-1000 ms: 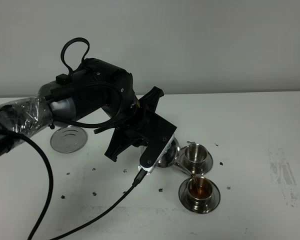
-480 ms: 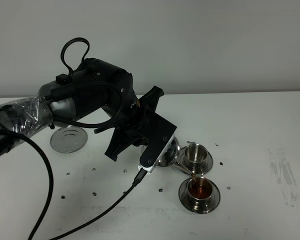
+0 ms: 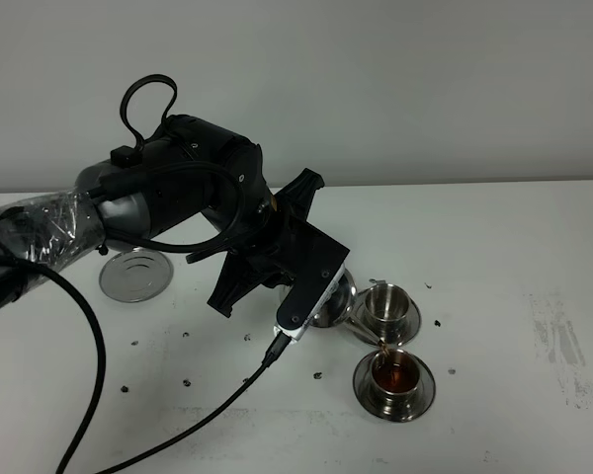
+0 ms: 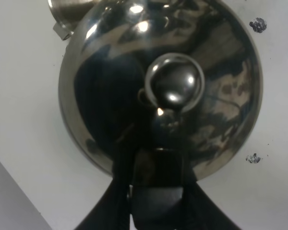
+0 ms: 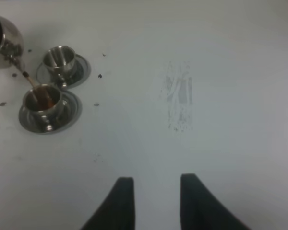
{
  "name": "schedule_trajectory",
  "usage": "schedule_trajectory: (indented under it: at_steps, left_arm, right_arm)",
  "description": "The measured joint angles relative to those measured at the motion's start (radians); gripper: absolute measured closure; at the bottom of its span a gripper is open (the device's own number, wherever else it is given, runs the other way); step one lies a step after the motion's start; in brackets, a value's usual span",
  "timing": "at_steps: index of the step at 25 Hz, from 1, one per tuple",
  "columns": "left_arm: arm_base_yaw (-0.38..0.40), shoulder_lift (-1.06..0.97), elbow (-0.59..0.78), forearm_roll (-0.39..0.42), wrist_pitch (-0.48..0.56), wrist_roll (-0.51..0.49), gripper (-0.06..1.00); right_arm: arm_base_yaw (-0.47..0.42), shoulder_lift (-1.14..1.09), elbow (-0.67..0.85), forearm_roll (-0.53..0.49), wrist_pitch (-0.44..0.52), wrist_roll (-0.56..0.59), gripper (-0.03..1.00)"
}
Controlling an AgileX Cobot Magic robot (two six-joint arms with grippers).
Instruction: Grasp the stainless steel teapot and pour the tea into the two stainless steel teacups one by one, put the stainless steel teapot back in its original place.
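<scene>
Near teacup (image 3: 393, 375) on its saucer, part-filled with amber tea, thin brown stream entering, stainless steel teapot (image 4: 158, 86) tilted beside it, mirror-bright dome with ball knob, handle clamped by left gripper (image 4: 156, 172), far teacup (image 3: 385, 304) alongside, steel disc (image 3: 135, 274) well apart, right gripper (image 5: 153, 194) parted, holding nothing.

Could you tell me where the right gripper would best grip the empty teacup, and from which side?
Probably pinch the empty teacup by its wall, across the open rim, from above and from the right of the exterior view. It is a narrow upright cylinder; its saucer is flat and wide. The teapot crowds its left, the filled teacup its front.
</scene>
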Motion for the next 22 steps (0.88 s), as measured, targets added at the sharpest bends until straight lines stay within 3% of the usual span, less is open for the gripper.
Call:
schedule_trajectory:
  at_steps: [22]
  left_arm:
    - [-0.012, 0.000, 0.000, 0.032, -0.025, 0.020, 0.70]
  right_arm:
    - [0.000, 0.000, 0.000, 0.000, 0.000, 0.000, 0.75]
